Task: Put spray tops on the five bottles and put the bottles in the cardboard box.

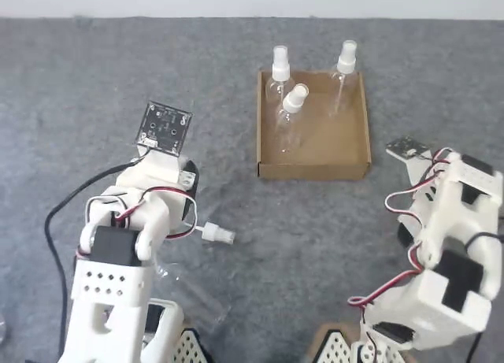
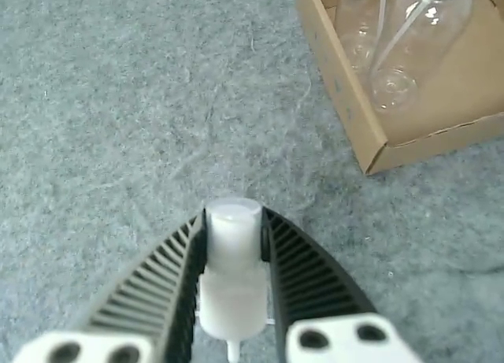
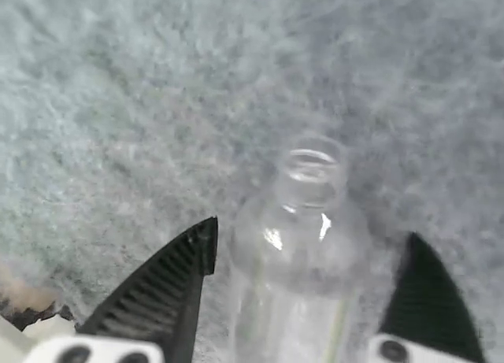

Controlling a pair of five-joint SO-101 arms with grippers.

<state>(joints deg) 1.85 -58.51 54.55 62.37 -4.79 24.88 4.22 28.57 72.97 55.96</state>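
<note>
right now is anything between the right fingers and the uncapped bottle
Nothing visible. The uncapped bottle is between the open fingers of the right gripper, with bare grey mat around it.

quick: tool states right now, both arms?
Left tool: shut on a spray top.
Right tool: open around an uncapped bottle.

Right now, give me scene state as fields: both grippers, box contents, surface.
left gripper: shut on a white spray top, above the mat
right gripper: open, one finger on each side of an uncapped bottle, gaps on both sides
cardboard box: holds three capped bottles
surface: grey mat
</note>
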